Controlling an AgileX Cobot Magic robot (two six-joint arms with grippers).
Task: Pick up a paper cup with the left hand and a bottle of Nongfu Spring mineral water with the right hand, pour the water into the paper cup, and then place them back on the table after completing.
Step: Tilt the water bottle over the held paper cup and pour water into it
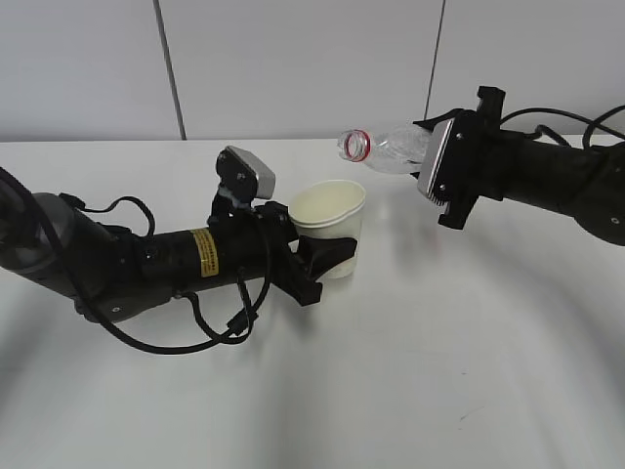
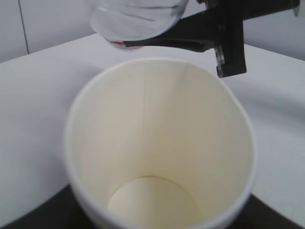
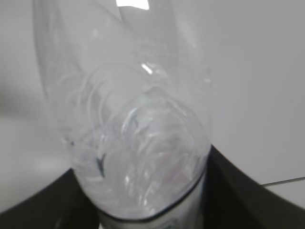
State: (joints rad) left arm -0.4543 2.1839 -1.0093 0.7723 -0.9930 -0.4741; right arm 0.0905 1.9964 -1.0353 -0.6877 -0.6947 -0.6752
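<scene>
Bottle [image 1: 391,149], thin and crushable, pinched at its body by right hand [image 1: 439,161]; left hand [image 1: 312,259] pinches flimsy cup [image 1: 330,227].

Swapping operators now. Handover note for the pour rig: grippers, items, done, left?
Left hand: shut on the paper cup, held roughly upright just above the table.
Right hand: shut on the bottle, tipped about horizontal, uncapped mouth pointing toward the cup from its right.
Done: both items picked up, bottle brought to the cup.
Cup interior looks dry in the left wrist view; no stream visible.
Left: pour the water, then set both back on the table.
</scene>
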